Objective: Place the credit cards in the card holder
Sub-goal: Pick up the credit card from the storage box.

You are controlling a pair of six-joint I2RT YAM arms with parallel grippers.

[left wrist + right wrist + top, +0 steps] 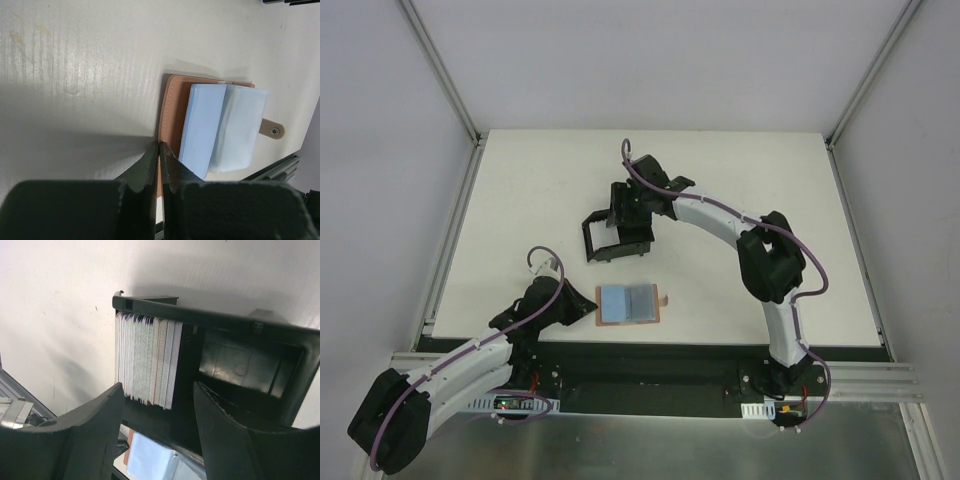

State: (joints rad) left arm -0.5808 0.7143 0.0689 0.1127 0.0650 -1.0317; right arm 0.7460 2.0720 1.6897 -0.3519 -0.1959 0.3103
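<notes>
The card holder (172,107) lies open and flat close to the near edge of the worktop (520,200), a little left of its middle. On its inner face lie its own plastic sleeves, a light blue one and beside it a paler, bluish-white one. The snap tab (272,131) sticks out from the card holder's edge that points toward the right edge of the worktop.

The left gripper (159,147) is at the opposite, left-hand edge of the card holder. Its fingers are pressed together with only a sliver of tan leather showing between them, pinching that edge.

Farther from the near edge, about the middle of the worktop, stands the black plastic box (240,322), well apart from the card holder. A stack of cards (145,355) stands on edge inside it, packed against one end wall. The right gripper (157,387) hangs over this box with its fingers spread wide, one on each side of the stack, holding nothing.
</notes>
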